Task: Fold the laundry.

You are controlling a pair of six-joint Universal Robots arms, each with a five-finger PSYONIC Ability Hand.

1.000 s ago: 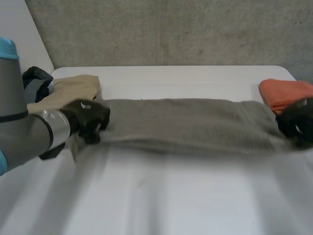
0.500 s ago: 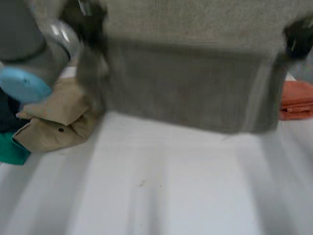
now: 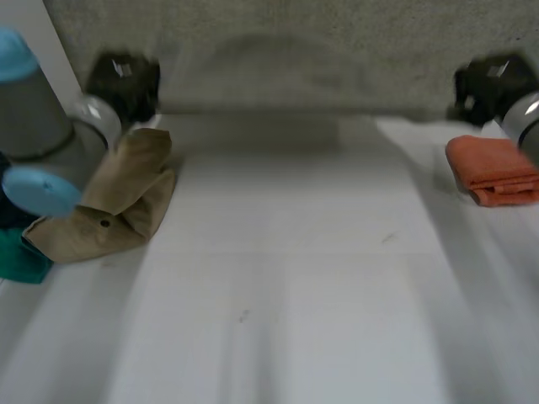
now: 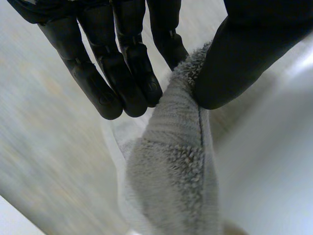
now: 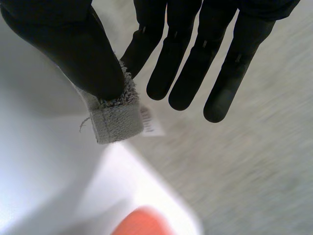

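Note:
A grey towel (image 3: 278, 93) hangs stretched between my two raised hands over the far side of the white table (image 3: 295, 303), blurred by motion. My left hand (image 3: 122, 84) holds its left end and my right hand (image 3: 493, 84) its right end. In the left wrist view the thumb and fingers (image 4: 122, 73) pinch a bunched edge of the grey towel (image 4: 171, 161). In the right wrist view the thumb (image 5: 73, 44) presses a hemmed corner of the towel (image 5: 115, 120), with a small label, against a finger.
A crumpled tan garment (image 3: 118, 202) lies at the table's left, with a teal cloth (image 3: 17, 257) beside it. A folded orange cloth (image 3: 493, 168) sits at the right. A concrete wall stands behind the table.
A second ago the towel was held stretched above the table between both hands. Both hands have lifted it and swung it up and toward the far edge.

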